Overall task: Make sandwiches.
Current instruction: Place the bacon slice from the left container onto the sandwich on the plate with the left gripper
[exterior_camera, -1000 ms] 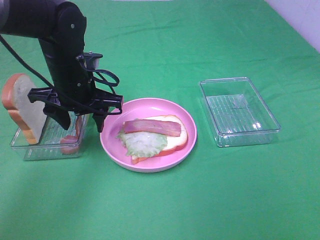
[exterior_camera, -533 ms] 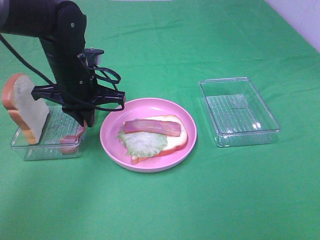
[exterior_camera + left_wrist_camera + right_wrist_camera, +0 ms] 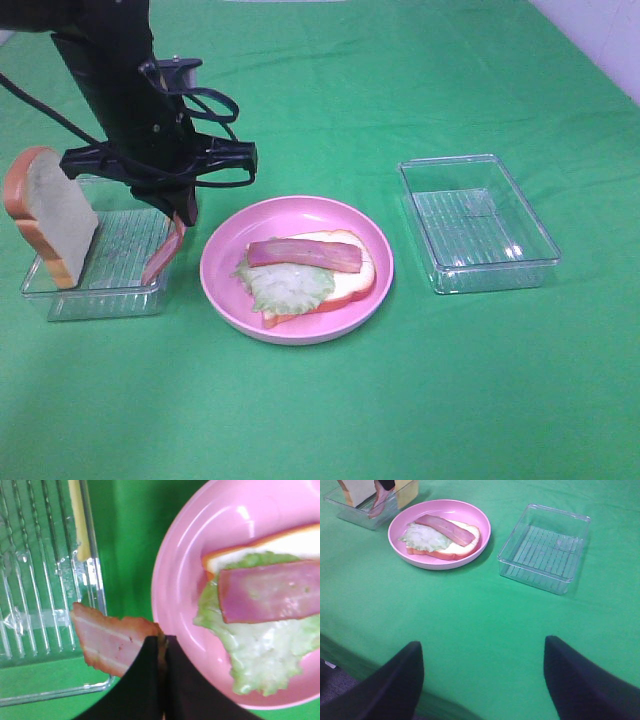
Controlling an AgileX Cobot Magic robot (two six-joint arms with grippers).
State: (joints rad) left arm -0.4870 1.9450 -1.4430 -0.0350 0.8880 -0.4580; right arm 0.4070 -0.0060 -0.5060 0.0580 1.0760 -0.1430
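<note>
Two bacon strips [image 3: 303, 254] [image 3: 160, 262]: one on the sandwich [image 3: 355, 282], one pinched by left gripper [image 3: 180, 220]; right gripper [image 3: 482, 642] spread.

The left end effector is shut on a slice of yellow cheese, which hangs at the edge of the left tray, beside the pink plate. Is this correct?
Not quite. The left end effector is shut on a bacon strip, not yellow cheese; the left wrist view shows its reddish stripes. The rest is correct: it hangs at the edge of the left tray, beside the pink plate.
</note>
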